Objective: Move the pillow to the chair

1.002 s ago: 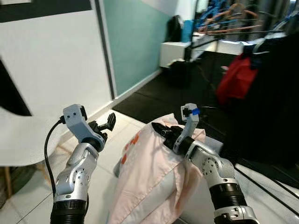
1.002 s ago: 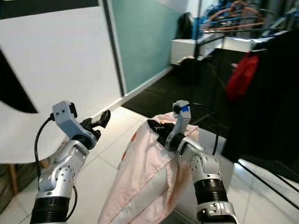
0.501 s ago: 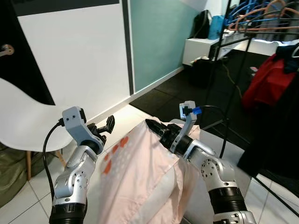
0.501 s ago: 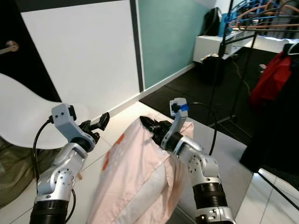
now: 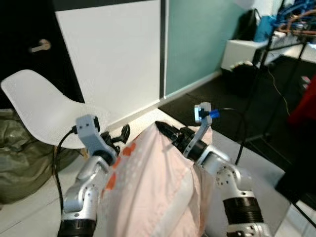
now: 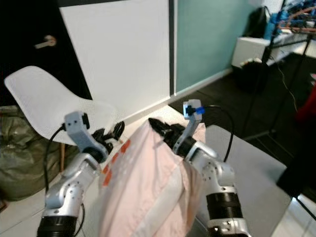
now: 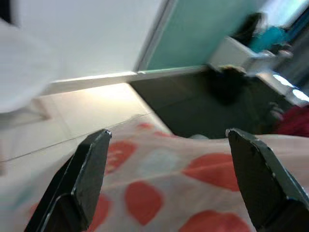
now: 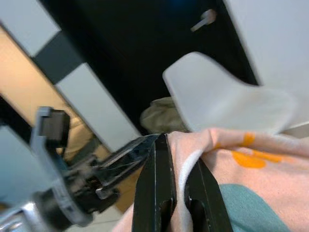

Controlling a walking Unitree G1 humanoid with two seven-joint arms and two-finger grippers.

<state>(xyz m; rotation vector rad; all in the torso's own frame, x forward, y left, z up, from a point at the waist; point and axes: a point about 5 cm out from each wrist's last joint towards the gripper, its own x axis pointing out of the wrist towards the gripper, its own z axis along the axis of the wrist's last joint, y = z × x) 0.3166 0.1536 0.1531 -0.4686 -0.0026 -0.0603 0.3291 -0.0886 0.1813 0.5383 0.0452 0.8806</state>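
A pale pink pillow (image 5: 148, 187) with orange-red spots hangs in front of me. My right gripper (image 5: 163, 129) is shut on its top edge; in the right wrist view the fabric (image 8: 227, 159) sits pinched between the two black fingers (image 8: 155, 179). Beside the pillow's upper left side my left gripper (image 5: 121, 134) stands open. Its wrist view has the fingers (image 7: 82, 183) wide apart over the spotted cloth (image 7: 193, 188), holding nothing. The white shell chair (image 5: 44, 106) stands to the left, just beyond the left gripper, also seen past the pillow (image 8: 217, 96).
An olive-green bag (image 5: 24, 158) lies on the floor under and left of the chair. Behind it is a black door with a handle (image 5: 38, 46), then white and teal wall panels. A dark mat (image 5: 232, 111), a white cabinet (image 5: 242, 52) and a clothes rack (image 5: 279, 49) are at the right.
The camera has swung left, bringing the chair and the door into fuller view. The right gripper still holds the pillow; the left gripper now sits closer against the pillow's side.
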